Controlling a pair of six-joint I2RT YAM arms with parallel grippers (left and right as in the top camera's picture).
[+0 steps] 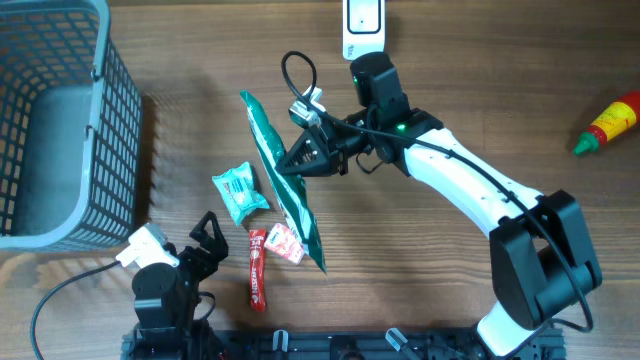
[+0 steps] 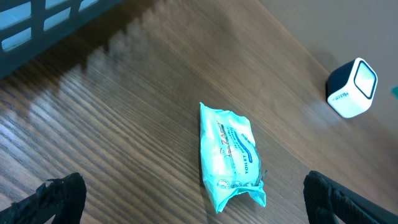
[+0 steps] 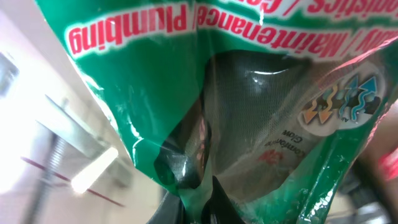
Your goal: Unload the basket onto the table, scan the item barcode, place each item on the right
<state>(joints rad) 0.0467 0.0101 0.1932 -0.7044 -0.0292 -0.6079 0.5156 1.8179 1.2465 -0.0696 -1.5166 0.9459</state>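
My right gripper (image 1: 300,160) is pinched tight on the green bag (image 1: 285,185). The bag is held up on its edge, near the scanner (image 1: 362,25) and a little to its left. My left gripper (image 1: 208,238) is wide and holds nothing. It is well apart from the scanner, also on its left side.

The bag is thin and floppy, and I hold only a small bit of it. It could slip out. It could also bend so the barcode faces away from the scanner. I cannot see the barcode now. The bag's far end is close to the small packs and could push them.

I count:
- one green bag
- one scanner
- one basket (image 1: 60,120)
- one blue-green pack (image 1: 240,192)
- one red stick pack (image 1: 258,270)
- one small red and white pack (image 1: 285,243)
- one sauce bottle (image 1: 610,122)
- two grippers
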